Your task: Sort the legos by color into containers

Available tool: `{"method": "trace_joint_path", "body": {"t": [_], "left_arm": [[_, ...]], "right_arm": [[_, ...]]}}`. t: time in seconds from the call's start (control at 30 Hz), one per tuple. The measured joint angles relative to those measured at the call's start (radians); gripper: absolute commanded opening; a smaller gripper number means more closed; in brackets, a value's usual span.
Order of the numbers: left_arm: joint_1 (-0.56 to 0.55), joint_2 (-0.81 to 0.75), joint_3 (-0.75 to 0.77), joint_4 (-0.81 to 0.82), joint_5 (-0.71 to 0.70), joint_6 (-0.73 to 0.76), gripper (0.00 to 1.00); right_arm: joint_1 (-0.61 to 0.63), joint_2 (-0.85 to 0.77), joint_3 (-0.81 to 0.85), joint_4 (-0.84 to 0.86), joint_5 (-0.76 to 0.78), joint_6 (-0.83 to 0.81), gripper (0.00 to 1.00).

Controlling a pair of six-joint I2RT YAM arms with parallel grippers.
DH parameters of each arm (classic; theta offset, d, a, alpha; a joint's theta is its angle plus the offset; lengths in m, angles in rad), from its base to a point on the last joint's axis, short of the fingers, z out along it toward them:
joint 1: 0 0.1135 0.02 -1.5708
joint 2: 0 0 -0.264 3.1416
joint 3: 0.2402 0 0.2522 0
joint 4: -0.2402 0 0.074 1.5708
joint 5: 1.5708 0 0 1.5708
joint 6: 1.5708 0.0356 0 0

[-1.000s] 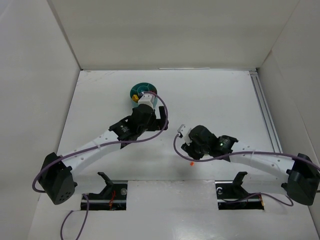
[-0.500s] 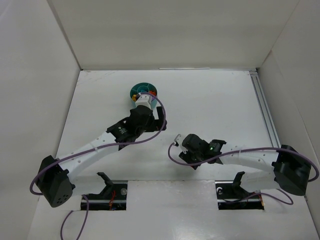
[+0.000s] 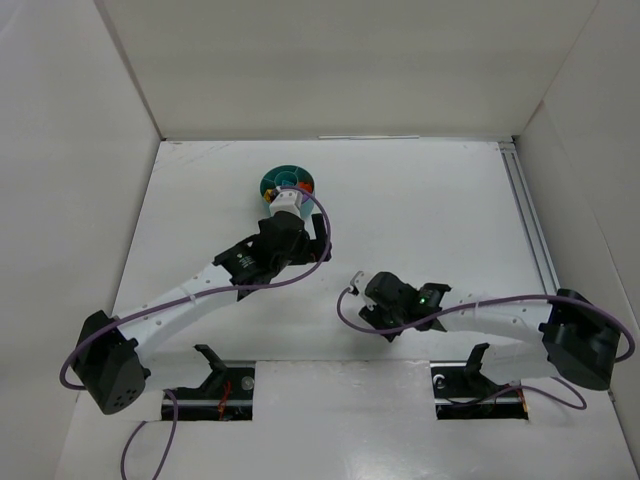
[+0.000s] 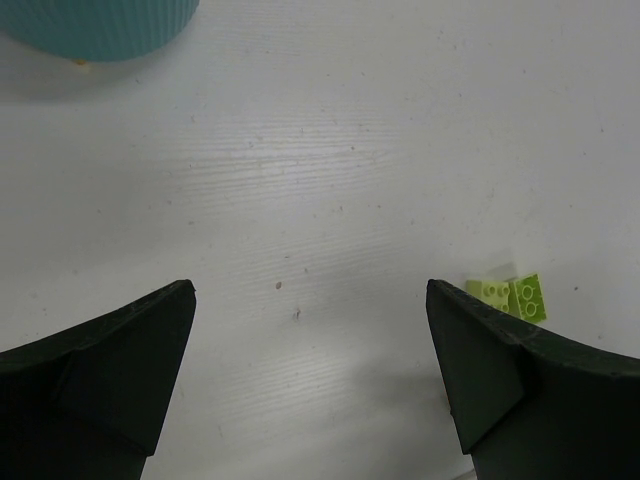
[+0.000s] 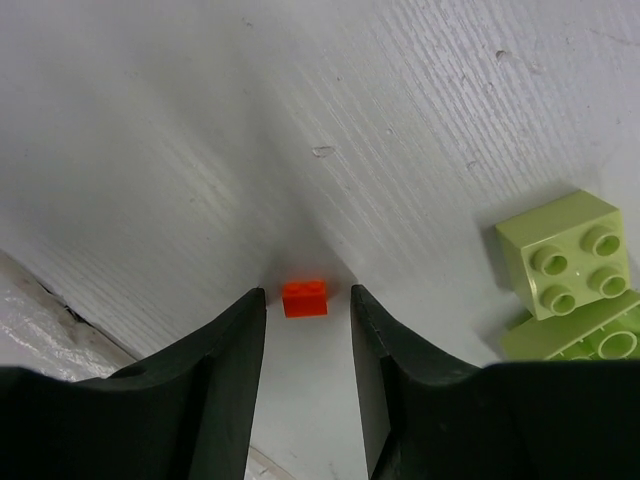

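A tiny orange lego (image 5: 305,298) lies on the white table between the tips of my right gripper (image 5: 307,300). The jaws are open, with a thin gap on each side of the brick. Two lime green legos (image 5: 565,265) lie just right of it. In the top view the right gripper (image 3: 378,318) points down at the table's near middle and hides the orange brick. My left gripper (image 4: 308,295) is open wide over bare table, with lime legos (image 4: 508,297) by its right finger. The round teal dish (image 3: 288,180) stands just beyond the left gripper (image 3: 285,205), and holds coloured bricks.
The dish's ribbed teal wall (image 4: 100,25) fills the top left corner of the left wrist view. White walls ring the table on three sides. A metal rail (image 3: 530,230) runs along the right side. Purple cables loop off both arms.
My right arm has swung toward the near left and come down over the orange brick, its jaws narrowing around it. The left arm shifted slightly and stays open.
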Motion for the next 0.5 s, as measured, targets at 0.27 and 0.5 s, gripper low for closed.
{"method": "trace_joint_path", "body": {"t": [0.27, 0.5], "left_arm": [[0.0, 0.005, 0.0, -0.007, -0.003, -0.002, 0.99], [0.0, 0.013, 0.0, -0.008, -0.007, -0.003, 0.99]], "right_arm": [[0.0, 0.01, 0.0, 0.031, -0.004, 0.009, 0.36], [0.001, 0.01, 0.0, 0.029, 0.005, 0.031, 0.39]]}}
